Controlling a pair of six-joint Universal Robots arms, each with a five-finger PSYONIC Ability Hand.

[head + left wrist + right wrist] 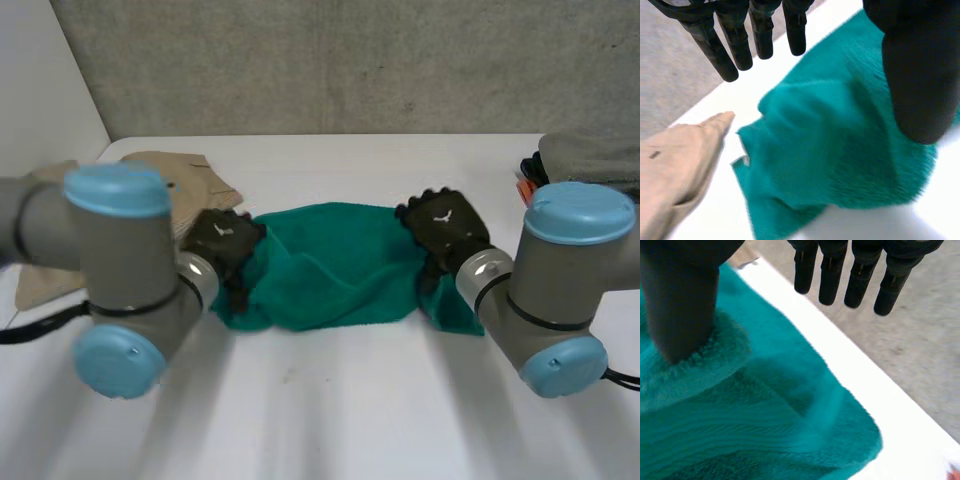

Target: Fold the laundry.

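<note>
Your teal towel [330, 265] lies crumpled at the centre of the head view on the white table [330, 410], rucked into soft ridges rather than spread flat. The left hand [222, 240] sits at its left end and the right hand [445, 225] at its right end, probably so you can draw it taut before folding. Both hands are spread wide, with fingers [860, 285] straight and clear of the cloth. The right thumb [680, 315] sinks into the plush terry pile. I'd judge neither has a grip yet. A smooth beige garment [190, 175] lies at the upper left, near the towel's end.
</note>
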